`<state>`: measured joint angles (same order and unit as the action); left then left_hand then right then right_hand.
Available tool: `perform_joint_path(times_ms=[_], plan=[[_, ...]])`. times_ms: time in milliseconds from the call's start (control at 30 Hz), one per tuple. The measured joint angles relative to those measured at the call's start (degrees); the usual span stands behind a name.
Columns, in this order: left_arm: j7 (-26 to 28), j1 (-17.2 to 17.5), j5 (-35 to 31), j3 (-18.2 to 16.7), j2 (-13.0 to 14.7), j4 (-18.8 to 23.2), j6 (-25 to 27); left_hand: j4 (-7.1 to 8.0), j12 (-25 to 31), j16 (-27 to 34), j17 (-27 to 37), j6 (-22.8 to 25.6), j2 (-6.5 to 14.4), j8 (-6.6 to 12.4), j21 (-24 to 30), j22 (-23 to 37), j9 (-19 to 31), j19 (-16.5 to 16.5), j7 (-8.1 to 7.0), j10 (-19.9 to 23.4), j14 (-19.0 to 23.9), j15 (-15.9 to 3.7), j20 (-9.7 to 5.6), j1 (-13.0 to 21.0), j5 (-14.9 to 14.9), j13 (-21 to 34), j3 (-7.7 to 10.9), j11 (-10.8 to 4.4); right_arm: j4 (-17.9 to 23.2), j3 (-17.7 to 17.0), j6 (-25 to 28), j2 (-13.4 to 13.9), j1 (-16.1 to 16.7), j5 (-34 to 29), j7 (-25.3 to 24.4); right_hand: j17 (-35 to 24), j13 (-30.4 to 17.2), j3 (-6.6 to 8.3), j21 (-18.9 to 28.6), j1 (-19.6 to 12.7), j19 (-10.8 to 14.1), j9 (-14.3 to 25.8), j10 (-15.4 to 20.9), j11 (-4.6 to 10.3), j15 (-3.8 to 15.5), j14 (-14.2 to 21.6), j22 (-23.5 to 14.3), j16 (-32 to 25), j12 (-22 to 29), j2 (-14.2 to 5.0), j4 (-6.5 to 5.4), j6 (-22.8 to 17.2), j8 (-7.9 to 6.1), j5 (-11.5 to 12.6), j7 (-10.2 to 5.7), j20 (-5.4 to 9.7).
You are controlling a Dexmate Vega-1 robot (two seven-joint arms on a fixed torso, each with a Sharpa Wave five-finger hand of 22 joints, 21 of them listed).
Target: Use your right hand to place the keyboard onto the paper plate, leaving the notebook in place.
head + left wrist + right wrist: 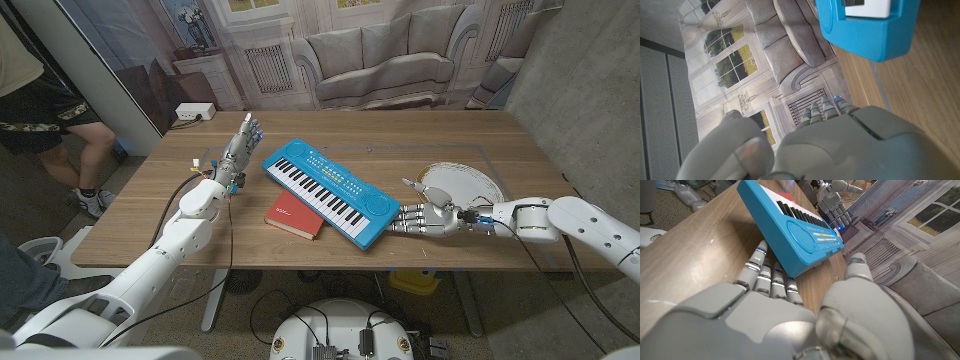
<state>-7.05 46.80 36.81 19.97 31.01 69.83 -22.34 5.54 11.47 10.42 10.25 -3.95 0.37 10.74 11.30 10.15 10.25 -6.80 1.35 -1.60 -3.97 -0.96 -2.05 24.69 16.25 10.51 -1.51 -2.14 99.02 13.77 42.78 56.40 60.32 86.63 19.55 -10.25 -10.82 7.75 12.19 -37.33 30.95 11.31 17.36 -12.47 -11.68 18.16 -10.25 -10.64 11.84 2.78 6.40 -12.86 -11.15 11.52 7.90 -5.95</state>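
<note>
A: Being approached only: the keyboard (328,189) is lying partly on the notebook (296,215), just beyond the right hand (425,218), unlifted.

B: Nothing is being gripped; fingers are spread, reaching under its end. The paper plate (470,182) is waiting just behind the hand.

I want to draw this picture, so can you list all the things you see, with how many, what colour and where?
keyboard: one, blue with black and white keys, table middle, its middle lying on the notebook
notebook: one, red, under the keyboard's front edge
paper plate: one, white, right side of the table
table: one, brown wood
power strip: one, white, far left corner
people: two, partly seen, left of the table
left hand: grey, raised left of the keyboard, empty
right hand: grey, fingers at the keyboard's right end
</note>
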Motion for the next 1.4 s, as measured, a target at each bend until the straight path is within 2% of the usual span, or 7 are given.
perform_joint_path(times_ms=[500, 767, 1000, 1400], plan=[[-0.2, -0.1, 0.1, 0.1, 0.0, -0.2, 0.0, 0.24, 0.0, 0.0, 0.0, 0.0, 0.0, 0.00, 0.0, 0.0, 0.0, 0.0, 0.00, 0.0, 0.0, 0.00, 0.00, 0.0, 0.0, 0.0, -0.24, 0.00, -1.7, 1.4, 0.8, -1.4, -1.4, -0.2, 0.8, 0.0, 0.0, 0.00, 0.0, 0.2, 0.0, 0.0, -0.3, -0.32, 0.03, 0.0, 0.0, 0.0, 0.0, 0.22, 0.00, 0.2, 0.00, 0.0, 0.18, 0.00], [-0.2, -0.1, 0.1, 0.1, 0.1, -0.2, 0.3, 0.24, 0.0, 0.0, 0.0, 0.0, 0.0, 0.00, 0.0, 0.0, 0.0, 0.0, 0.00, 0.0, 0.0, 0.00, 0.00, 0.0, 0.0, 0.0, -0.23, 0.00, -2.6, 2.3, 1.2, -2.0, -2.5, -0.9, 1.5, 0.0, 0.0, -0.25, -0.4, 0.2, -0.3, 0.0, -0.8, -0.21, 0.26, -1.2, 0.0, 0.3, 0.0, 0.21, 0.25, 0.8, 0.00, 0.0, 0.18, -0.25], [-0.1, -0.1, 0.2, 0.0, 0.1, -0.2, 0.4, 0.24, 0.0, 0.0, 0.0, 0.0, 0.0, 0.00, 0.0, 0.0, 0.0, 0.0, 0.00, 0.0, 0.0, 0.00, 0.00, 0.0, 0.0, 0.0, -0.23, 0.00, -3.3, 3.0, 1.6, -2.3, -3.5, -1.8, 2.3, 0.0, -0.3, -0.07, -1.0, -1.3, -2.5, 0.0, -2.2, -0.10, 0.11, -2.8, 0.0, 0.3, -0.6, -0.46, 0.42, 1.6, 0.36, 0.0, -0.20, -0.58], [-0.4, -0.5, 0.2, 0.1, -0.2, -0.9, 0.5, 0.00, 0.0, 0.0, 0.0, 0.0, 0.6, 0.00, 0.0, 0.0, 0.0, 0.0, 0.00, 0.0, 0.0, 0.00, 0.00, -0.1, 0.0, 0.0, -0.48, 0.00, -5.3, 5.1, 2.9, -2.4, -6.0, -4.3, 5.9, -0.1, -0.3, -0.08, -1.4, -2.2, -3.6, -0.1, -3.6, -0.16, -0.42, -4.1, 0.0, 0.3, -0.6, -0.48, 0.88, 2.5, 0.35, 0.0, -0.13, -1.50]])
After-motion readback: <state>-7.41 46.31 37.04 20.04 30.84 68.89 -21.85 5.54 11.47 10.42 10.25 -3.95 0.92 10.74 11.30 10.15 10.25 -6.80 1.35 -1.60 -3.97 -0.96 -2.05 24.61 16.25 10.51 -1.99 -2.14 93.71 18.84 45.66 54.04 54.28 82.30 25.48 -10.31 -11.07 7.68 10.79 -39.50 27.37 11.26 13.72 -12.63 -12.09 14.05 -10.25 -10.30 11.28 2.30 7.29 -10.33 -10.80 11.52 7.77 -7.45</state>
